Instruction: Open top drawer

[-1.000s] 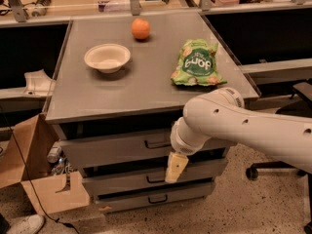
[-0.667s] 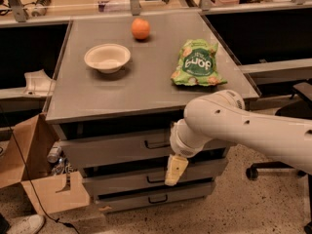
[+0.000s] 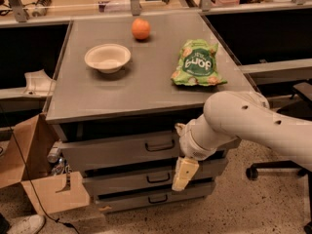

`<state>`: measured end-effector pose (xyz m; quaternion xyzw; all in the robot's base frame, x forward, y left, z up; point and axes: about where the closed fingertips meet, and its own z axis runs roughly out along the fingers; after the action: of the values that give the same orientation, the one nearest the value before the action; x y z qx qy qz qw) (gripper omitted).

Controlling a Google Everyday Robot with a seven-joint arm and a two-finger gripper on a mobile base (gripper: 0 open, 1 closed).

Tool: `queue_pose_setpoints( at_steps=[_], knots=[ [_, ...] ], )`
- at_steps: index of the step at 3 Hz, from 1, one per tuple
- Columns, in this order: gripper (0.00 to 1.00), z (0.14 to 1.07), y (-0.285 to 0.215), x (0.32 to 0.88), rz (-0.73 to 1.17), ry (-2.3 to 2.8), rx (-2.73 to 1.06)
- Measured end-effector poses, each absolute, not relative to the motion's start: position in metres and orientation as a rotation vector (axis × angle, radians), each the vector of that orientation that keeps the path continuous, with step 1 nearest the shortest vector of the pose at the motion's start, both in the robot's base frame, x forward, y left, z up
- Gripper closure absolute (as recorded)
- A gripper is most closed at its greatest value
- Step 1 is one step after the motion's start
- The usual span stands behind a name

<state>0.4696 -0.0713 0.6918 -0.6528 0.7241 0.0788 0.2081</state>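
The top drawer [image 3: 117, 150] is the tallest grey front of three under the grey cabinet top, with a small dark loop handle [image 3: 160, 146] at its centre. It looks pushed in, flush with the drawers below. My gripper [image 3: 184, 174] hangs from the white arm [image 3: 243, 121] that reaches in from the right. It sits in front of the drawers, just right of and below the top drawer's handle, at the level of the middle drawer [image 3: 146, 178]. It is not touching the handle.
On the cabinet top [image 3: 73, 101] sit a white bowl [image 3: 107, 57], an orange [image 3: 141, 29] and a green snack bag [image 3: 197, 64]. An open cardboard box [image 3: 44, 179] stands at the cabinet's left. An office chair base [image 3: 273, 169] is at the right.
The arm and gripper have shifted slightly right and down. The drawers and the things on the cabinet top have not moved.
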Motion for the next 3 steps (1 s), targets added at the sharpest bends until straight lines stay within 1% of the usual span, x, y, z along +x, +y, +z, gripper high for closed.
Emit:
queue_pose_setpoints(
  at_steps=[1,2,3],
  knots=[
    [0.00,0.692,-0.071,0.468,0.228,2.012,-1.816],
    [0.00,0.693,-0.071,0.480,0.149,2.010,-1.827],
    [0.00,0.697,-0.069,0.505,0.058,1.994,-1.843]
  ],
)
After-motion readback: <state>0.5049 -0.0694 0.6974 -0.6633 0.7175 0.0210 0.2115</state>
